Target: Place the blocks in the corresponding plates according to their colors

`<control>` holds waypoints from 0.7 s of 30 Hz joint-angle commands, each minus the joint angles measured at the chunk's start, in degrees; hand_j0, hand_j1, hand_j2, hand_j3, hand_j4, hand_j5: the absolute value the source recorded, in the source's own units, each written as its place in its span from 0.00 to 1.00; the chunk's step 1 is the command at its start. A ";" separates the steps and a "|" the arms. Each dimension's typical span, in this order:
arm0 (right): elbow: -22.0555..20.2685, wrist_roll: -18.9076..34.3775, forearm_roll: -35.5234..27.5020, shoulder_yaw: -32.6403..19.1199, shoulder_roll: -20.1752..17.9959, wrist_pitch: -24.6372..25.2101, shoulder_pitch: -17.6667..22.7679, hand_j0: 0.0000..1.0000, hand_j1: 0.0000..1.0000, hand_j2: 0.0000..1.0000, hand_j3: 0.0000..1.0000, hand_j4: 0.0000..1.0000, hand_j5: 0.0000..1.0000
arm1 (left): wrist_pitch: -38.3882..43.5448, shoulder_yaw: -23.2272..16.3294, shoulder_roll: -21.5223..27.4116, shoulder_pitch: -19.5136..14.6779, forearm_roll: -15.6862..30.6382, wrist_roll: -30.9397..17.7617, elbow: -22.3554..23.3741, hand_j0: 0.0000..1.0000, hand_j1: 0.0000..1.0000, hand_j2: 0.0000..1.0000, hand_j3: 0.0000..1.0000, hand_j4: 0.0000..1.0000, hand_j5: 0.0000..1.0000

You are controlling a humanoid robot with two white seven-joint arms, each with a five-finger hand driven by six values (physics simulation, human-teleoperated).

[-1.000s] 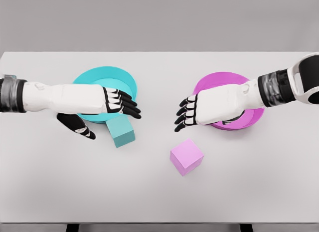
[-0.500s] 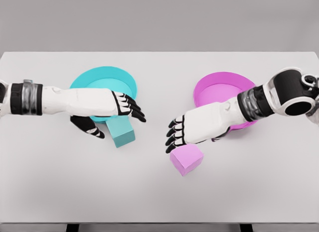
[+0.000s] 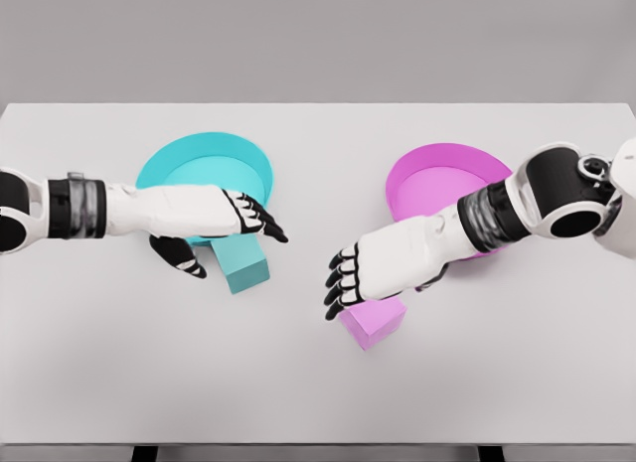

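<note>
Blocks: neither is in its plate yet, so by my reading both placements remain; task is at the reach/pre-grasp stage.

Teal block (image 3: 244, 263) sits on the table (image 3: 318, 383), just in front of the teal plate (image 3: 206, 174), touching or nearly touching its near rim; cannot tell which. Approx. cubic, so no clear long axis; it is turned slightly, one corner pointing toward the lower left. Pink block (image 3: 376, 321) sits on the table nearer the front edge, near but apart from the pink plate (image 3: 437, 184). Also approx. cubic, rotated approx. diagonal to the table edge, one corner toward the camera; upper part hidden by the hand.

Left hand (image 3: 214, 229) is over the teal block's rear side, fingers extended and loose, thumb dropped to the block's left; nothing gripped. Right hand (image 3: 373, 273) is above the pink block, fingers half curled, not closed on it; contact w/ block cannot be confirmed.

Both plates hold nothing visible.
</note>
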 commanded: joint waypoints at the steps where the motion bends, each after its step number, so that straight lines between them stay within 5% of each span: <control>1: 0.02 -0.02 0.89 0.33 -0.01 0.12 0.00 1.00 1.00 1.00 1.00 1.00 1.00 | 0.15 0.00 -0.34 0.00 -2.03 0.02 0.00 0.96 0.96 0.96 0.96 0.96 0.96; 21: 0.02 -0.02 4.84 3.06 2.01 0.12 -0.44 1.00 1.00 1.00 1.00 1.00 1.00 | 0.41 0.08 -2.98 1.85 -12.05 0.02 0.08 0.96 0.96 0.96 0.96 0.96 0.96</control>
